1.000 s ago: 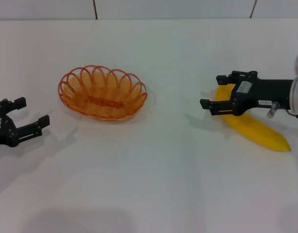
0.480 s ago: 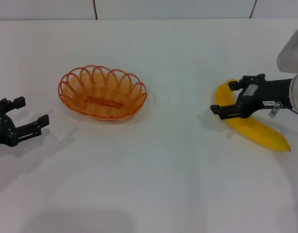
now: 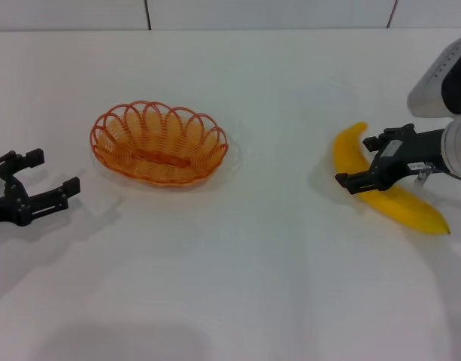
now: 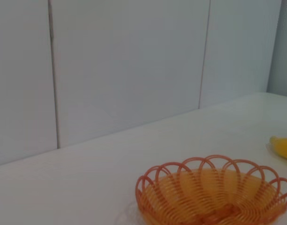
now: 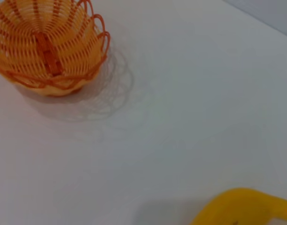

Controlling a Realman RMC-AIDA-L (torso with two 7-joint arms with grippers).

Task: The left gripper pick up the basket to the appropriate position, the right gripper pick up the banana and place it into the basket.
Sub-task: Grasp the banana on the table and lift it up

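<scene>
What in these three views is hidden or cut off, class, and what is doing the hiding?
- Middle of the banana, head view: covered by the right gripper.
- Rest of the banana, right wrist view: cut off by the picture's edge.
- Near rim of the basket, left wrist view: cut off by the edge.
- Left gripper: its arm runs off the head view; neither wrist view shows fingers.

Orange basket (image 3: 159,144) — yellow banana (image 3: 388,194)

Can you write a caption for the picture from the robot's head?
Right hand open over the banana, left hand open beside the empty orange basket.
</scene>
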